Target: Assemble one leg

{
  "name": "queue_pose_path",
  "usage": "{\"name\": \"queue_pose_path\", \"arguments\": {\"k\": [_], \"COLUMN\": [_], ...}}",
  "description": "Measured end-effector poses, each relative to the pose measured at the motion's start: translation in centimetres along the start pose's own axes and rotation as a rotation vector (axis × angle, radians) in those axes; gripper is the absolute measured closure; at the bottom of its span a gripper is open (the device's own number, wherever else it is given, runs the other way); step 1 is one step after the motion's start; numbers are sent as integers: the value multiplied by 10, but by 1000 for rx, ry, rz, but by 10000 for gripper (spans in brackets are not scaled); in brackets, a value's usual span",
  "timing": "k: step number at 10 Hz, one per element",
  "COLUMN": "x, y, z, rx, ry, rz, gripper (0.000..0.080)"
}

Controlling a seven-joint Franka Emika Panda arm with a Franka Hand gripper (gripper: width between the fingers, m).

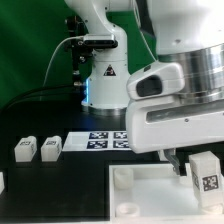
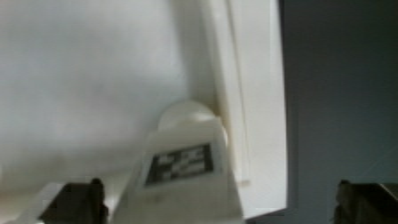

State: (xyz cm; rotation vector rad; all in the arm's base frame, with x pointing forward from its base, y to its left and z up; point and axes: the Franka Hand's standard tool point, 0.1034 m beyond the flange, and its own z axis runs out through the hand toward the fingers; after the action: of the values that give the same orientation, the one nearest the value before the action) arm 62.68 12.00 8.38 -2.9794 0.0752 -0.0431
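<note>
Hovering claw, jaws wide, over leg

Small chunky white plastic leg [image 1: 207, 172] with black-and-white tag stood upright on the large white square panel [image 1: 150, 200] by its rim, long axis vertical, tag facing the exterior camera. Gripper [image 2: 222, 203] fingers were spread wide either side of it. Two like blocks [image 1: 25, 150] and the marker board [image 1: 105, 140] lay well apart. Arm housing [image 1: 175, 95] hid the panel's far edge.

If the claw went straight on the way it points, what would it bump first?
Probably the leg, the small tagged block right between the open claw's fingers, by the panel's edge. How far off it sits is hard to tell.
</note>
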Motion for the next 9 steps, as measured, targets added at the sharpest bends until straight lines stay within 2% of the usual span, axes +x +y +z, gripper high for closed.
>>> {"name": "queue_pose_path", "arguments": {"k": [1, 2, 3, 4, 5, 6, 9], "x": [4, 3, 3, 2, 3, 3, 3], "y": [-5, -3, -3, -4, -4, -4, -3], "z": [-2, 0, -1, 0, -1, -1, 0], "rx": [-7, -3, -3, 1, 4, 7, 10], "ry": [9, 6, 7, 6, 6, 6, 9], "rz": [-13, 19, 26, 122, 209, 281, 639], "gripper": [151, 151, 244, 244, 427, 484, 484]}}
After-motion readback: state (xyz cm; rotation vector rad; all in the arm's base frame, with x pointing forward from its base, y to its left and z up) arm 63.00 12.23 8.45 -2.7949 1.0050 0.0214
